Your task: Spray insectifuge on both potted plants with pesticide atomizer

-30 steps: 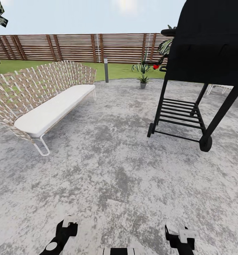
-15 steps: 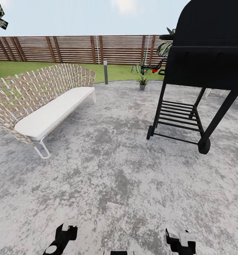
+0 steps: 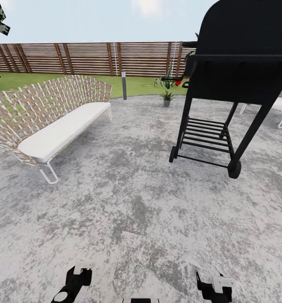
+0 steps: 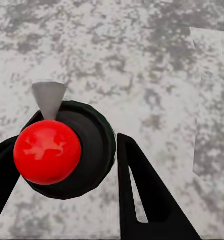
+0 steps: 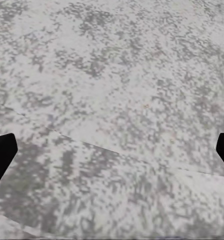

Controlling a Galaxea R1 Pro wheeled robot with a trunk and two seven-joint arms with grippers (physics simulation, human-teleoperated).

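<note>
Gripping the dark green red-capped pesticide atomizer [image 4: 67,150] in the left hand [image 4: 62,165] above the grey speckled stone patio [image 3: 128,202]; passing a wicker sofa [image 3: 44,113], a small potted plant [image 3: 167,98], a black grill [image 3: 237,75]; spreading the right hand [image 5: 112,150] wide, empty.

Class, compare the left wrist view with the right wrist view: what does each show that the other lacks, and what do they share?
Left wrist: the left gripper holds a dark green atomizer seen end-on, with a red cap and grey nozzle. Right wrist: the right gripper with its black fingertips wide apart and nothing between. Both: speckled grey stone patio below.
</note>
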